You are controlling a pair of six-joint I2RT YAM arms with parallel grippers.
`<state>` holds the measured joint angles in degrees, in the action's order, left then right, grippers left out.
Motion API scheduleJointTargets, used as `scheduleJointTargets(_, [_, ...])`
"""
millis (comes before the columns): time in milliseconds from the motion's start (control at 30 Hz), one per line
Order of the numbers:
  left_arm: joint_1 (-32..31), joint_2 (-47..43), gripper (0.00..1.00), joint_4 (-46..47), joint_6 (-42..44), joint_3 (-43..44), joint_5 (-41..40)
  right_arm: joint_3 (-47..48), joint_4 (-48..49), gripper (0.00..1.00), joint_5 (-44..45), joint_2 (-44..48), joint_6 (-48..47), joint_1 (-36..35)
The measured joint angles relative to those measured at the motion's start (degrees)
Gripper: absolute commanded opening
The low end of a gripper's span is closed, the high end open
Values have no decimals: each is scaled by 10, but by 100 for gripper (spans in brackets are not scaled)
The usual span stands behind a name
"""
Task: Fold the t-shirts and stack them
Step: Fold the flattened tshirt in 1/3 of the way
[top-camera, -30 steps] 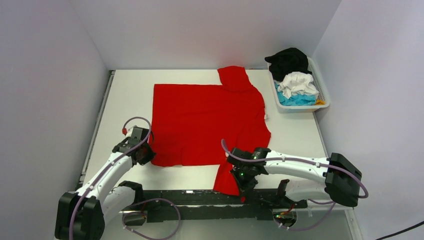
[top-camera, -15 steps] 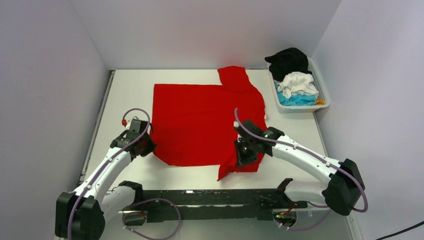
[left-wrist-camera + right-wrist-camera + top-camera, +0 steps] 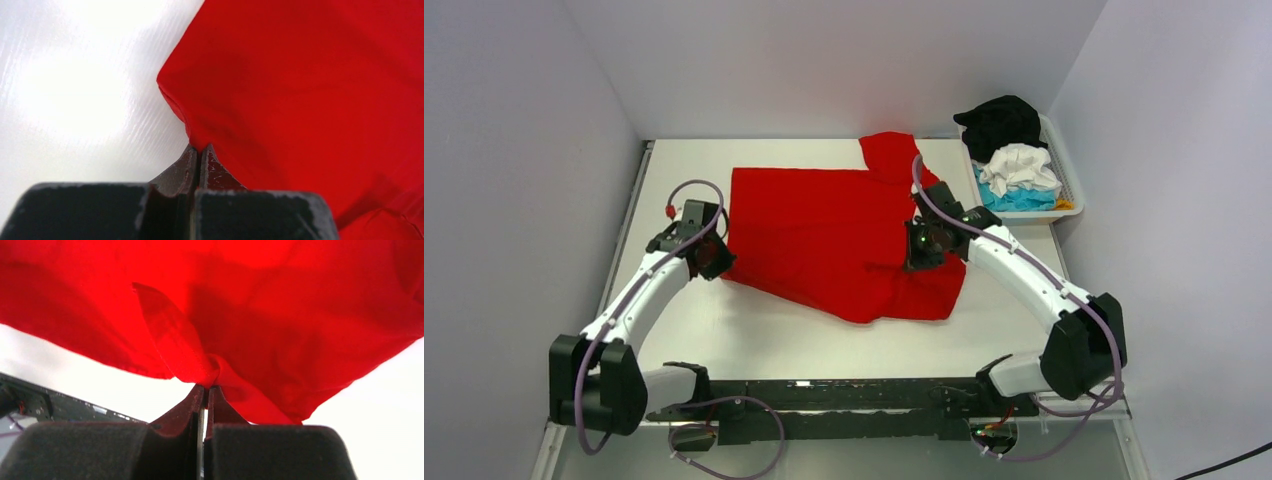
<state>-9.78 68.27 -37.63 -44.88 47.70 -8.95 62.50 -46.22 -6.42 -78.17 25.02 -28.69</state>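
Observation:
The bright red t-shirt [image 3: 824,230] lies spread on the white table, its near edge lifted and doubled over toward the far side. My left gripper [image 3: 711,258] is shut on the shirt's near left corner [image 3: 200,142]. My right gripper [image 3: 916,252] is shut on a bunched hem of the red shirt [image 3: 207,372] and holds it above the shirt's right half. Black [image 3: 999,120], white [image 3: 1021,165] and turquoise [image 3: 1014,200] shirts lie heaped in the basket.
A white slatted basket [image 3: 1072,190] stands at the far right of the table [image 3: 754,335], close to the right arm. Grey walls enclose the table on the left, back and right. A black rail [image 3: 824,400] runs along the near edge.
Both grippers have moved away from the near edge toward the far side, carrying the red shirt's near edge with them. The hanging sleeve at the near right has come up onto the shirt.

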Motion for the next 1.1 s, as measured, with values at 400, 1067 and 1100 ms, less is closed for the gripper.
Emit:
scheduleJointTargets(400, [26, 90, 0, -2, 9, 68, 0, 51, 59, 0, 47, -40, -50, 49])
scheduleJointTargets(1067, [62, 129, 0, 20, 18, 80, -4, 105, 139, 0, 95, -102, -155, 68])
scheduleJointTargets(1100, [63, 132, 1, 23, 18, 80, -4, 105, 140, 0, 95, -103, -157, 70])
